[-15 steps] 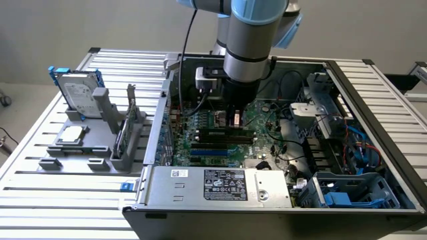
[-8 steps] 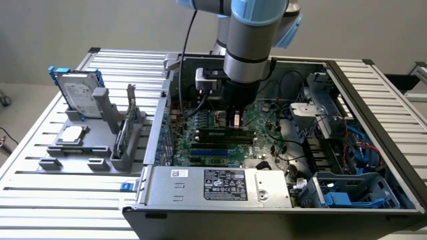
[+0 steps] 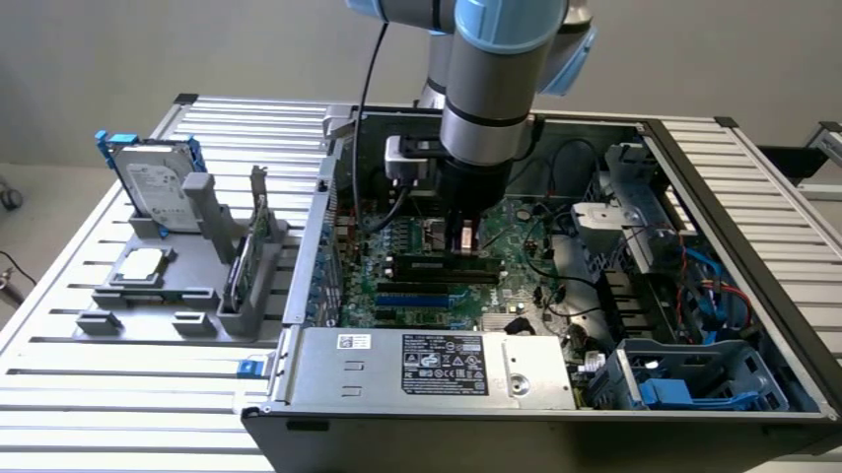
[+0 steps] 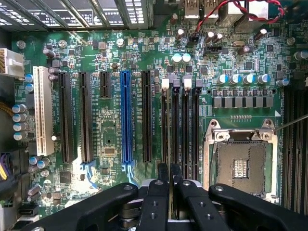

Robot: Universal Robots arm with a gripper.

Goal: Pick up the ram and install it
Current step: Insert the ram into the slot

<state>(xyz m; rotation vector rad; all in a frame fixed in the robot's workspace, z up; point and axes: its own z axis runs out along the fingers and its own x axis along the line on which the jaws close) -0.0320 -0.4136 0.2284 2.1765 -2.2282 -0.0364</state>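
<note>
So the arm is already down inside the open PC case (image 3: 736, 286), with the gripper (image 3: 462, 239) hanging right over the motherboard (image 3: 520, 236). In the wrist view the gripper (image 4: 169, 185) has its fingers (image 4: 158, 192) pulled in close, pinching the ram (image 4: 169, 144), which shows edge-on as a thin stick pointing straight at the memory slots (image 4: 185, 130). It lines up with the slot second from the blue PCIe slot (image 4: 126, 115), with the empty CPU socket (image 4: 240, 166) off at about 3 o'clock from the slots.

Pickup looks done. Outside the case, the grey parts stand (image 3: 172, 296) at 9 o'clock still holds the hard drive (image 3: 152, 187) and the processor chip (image 3: 142, 264). The seating looks unfinished: the stick hovers at or just above the slot, and it's hard to tell whether it's touching yet.
</note>
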